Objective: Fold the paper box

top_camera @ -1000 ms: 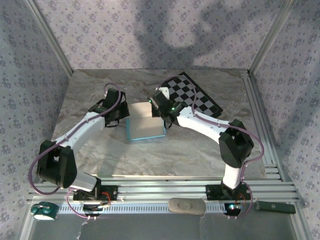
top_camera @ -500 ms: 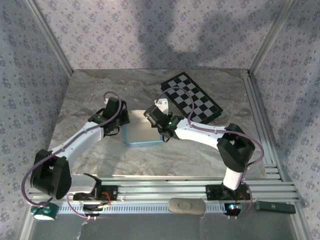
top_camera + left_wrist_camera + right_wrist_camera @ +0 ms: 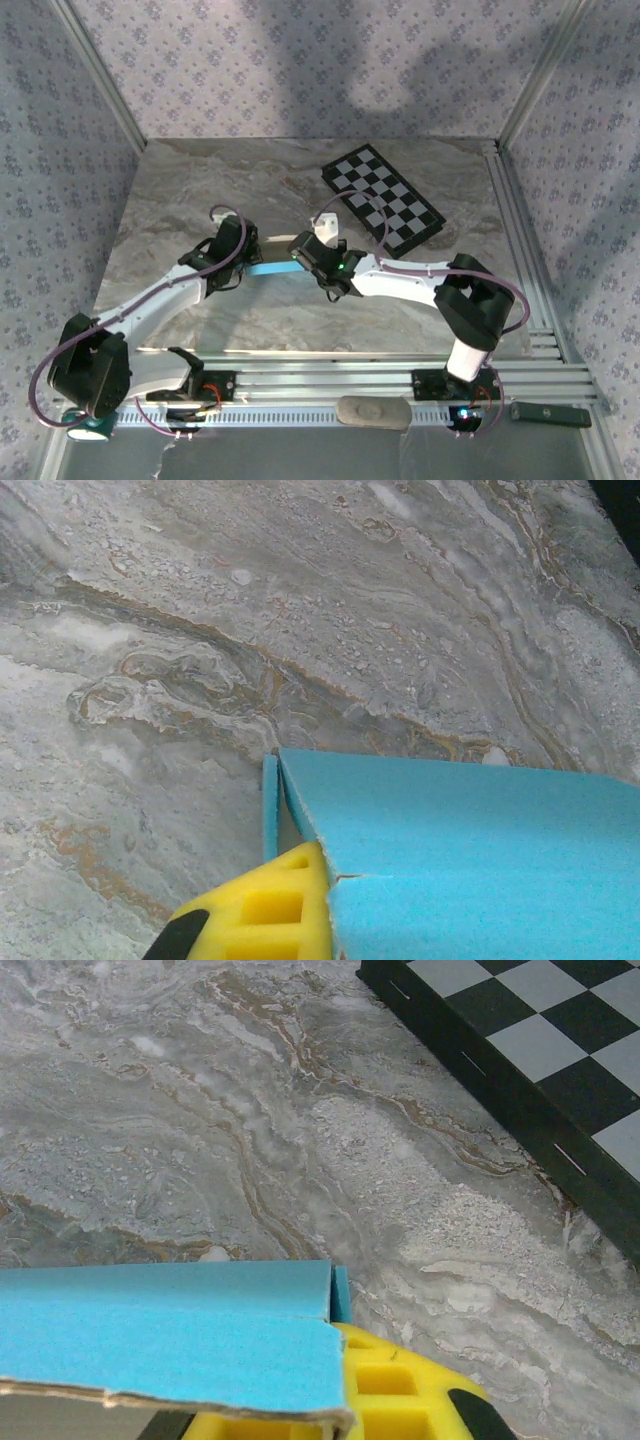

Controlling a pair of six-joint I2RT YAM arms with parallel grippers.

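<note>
Left claw [image 3: 246, 266]: closed tight on the left end of the paper box [image 3: 272, 268], nearer the arm bases than the checkerboard [image 3: 385, 198]; a yellow finger [image 3: 265, 912] sits under the turquoise panel.
Right claw [image 3: 302, 262]: also closed tight, on the box end that faces the checkerboard.
Paper box: between both claws, in front and left of the checkerboard, well apart from it, seen from above as a thin turquoise strip (so held on edge, I judge).
Done: turquoise face outward, one narrow side wall turned at the corner.
Left to do: probably the last flaps and tabs; the underside is hidden.
Checkerboard: flat on the surface [image 3: 200, 180], farthest back.
</note>
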